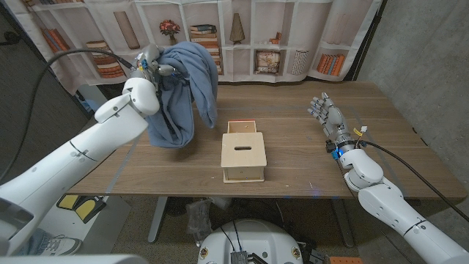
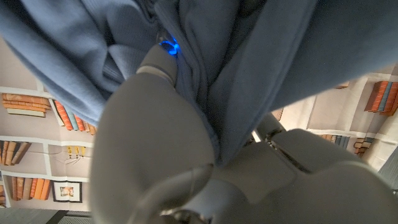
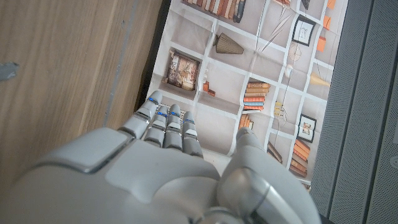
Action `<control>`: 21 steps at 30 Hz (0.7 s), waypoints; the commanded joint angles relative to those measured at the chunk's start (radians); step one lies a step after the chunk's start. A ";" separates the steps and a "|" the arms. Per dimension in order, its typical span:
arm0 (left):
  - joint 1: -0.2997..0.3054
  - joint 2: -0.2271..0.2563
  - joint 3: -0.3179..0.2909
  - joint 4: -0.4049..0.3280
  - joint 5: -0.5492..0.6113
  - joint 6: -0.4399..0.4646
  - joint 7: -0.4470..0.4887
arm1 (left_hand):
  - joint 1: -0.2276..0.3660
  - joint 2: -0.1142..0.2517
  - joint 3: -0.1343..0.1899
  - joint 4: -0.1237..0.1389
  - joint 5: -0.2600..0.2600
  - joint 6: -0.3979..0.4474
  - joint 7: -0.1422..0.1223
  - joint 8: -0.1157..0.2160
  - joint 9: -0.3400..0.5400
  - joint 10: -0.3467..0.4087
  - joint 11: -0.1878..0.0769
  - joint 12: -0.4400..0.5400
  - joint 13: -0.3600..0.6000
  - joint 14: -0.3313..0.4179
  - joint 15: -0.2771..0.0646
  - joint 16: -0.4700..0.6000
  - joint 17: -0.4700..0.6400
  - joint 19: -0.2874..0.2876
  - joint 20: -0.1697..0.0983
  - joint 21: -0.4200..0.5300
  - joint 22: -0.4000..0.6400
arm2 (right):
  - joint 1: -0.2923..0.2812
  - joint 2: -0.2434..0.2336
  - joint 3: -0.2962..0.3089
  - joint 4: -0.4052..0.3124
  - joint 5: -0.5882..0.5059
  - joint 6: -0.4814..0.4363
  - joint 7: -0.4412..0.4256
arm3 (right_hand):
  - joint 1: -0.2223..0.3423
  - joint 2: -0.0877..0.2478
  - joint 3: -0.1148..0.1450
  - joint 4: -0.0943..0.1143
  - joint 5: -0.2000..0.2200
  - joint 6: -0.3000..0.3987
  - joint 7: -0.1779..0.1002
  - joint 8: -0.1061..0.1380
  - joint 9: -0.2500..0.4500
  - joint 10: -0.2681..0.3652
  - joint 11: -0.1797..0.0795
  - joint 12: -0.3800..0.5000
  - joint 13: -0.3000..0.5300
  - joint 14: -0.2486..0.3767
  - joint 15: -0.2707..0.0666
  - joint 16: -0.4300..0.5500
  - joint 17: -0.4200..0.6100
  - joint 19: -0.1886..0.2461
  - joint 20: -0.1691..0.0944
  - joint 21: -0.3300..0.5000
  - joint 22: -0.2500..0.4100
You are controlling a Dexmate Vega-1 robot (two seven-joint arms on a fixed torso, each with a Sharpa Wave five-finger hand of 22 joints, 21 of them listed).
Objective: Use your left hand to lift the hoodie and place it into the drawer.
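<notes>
Aloft, hoodie (image 1: 183, 92) in left hand (image 1: 150, 70), fingers cloth-hidden.

My arms (image 1: 88, 147): glossy white rounded shells | my left hand (image 1: 150, 70): pale grey casing, blue light glowing at a fingertip (image 2: 168, 45) | my right hand (image 1: 327, 117): grey segmented fingers (image 3: 166, 127) with thin blue bands | wrist (image 1: 341, 149): blue ring, yellow tag | black cables (image 1: 410, 172) trailing off both arms
</notes>
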 commanded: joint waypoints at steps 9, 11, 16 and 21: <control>-0.049 -0.016 0.015 0.007 0.004 -0.021 -0.029 | 0.172 0.198 0.041 0.028 0.006 0.007 0.002 0.005 0.004 0.010 0.002 -0.007 0.009 0.054 -0.106 0.002 0.007 -0.007 -0.034 0.015 0.002 | 0.012 0.006 0.006 0.013 0.005 -0.001 -0.004 | 0.004 -0.003 0.002 -0.008 0.004 0.007 0.005 0.002 0.002 0.010 0.002 -0.001 0.003 0.009 -0.002 -0.001 0.003 0.008 -0.003 -0.004 0.006; -0.046 -0.014 0.009 0.000 0.002 -0.018 -0.029 | 0.171 0.198 0.042 0.028 0.006 0.007 0.002 0.005 0.004 0.009 0.003 -0.008 0.009 0.054 -0.106 0.002 0.007 -0.007 -0.034 0.016 0.001 | 0.011 0.006 0.006 0.013 0.003 0.001 -0.004 | 0.004 -0.003 0.002 -0.008 0.004 0.006 0.004 0.002 0.002 0.010 0.002 -0.001 0.003 0.009 -0.003 -0.001 0.003 0.008 -0.003 -0.004 0.006; -0.039 -0.010 -0.001 -0.014 0.001 -0.011 -0.027 | 0.169 0.197 0.044 0.028 0.006 0.010 0.003 0.005 0.005 0.012 0.001 -0.011 0.012 0.055 -0.106 0.001 0.008 -0.008 -0.035 0.020 0.001 | 0.007 0.006 0.008 0.008 0.001 0.002 -0.007 | 0.004 -0.002 0.002 -0.008 0.004 0.006 0.005 0.002 0.002 0.010 0.001 -0.001 0.003 0.009 -0.003 -0.001 0.003 0.008 -0.003 -0.006 0.006; -0.024 -0.006 -0.022 -0.028 -0.007 -0.013 -0.022 | 0.167 0.197 0.046 0.029 0.006 0.009 0.001 0.003 0.005 0.014 0.000 -0.012 0.015 0.057 -0.106 0.001 0.010 -0.010 -0.035 0.023 0.000 | 0.006 0.003 0.008 0.002 -0.003 -0.001 -0.009 | 0.003 -0.002 0.002 -0.009 0.004 0.007 0.005 0.002 0.002 0.010 0.002 -0.001 0.003 0.009 -0.003 -0.001 0.003 0.009 -0.002 -0.007 0.006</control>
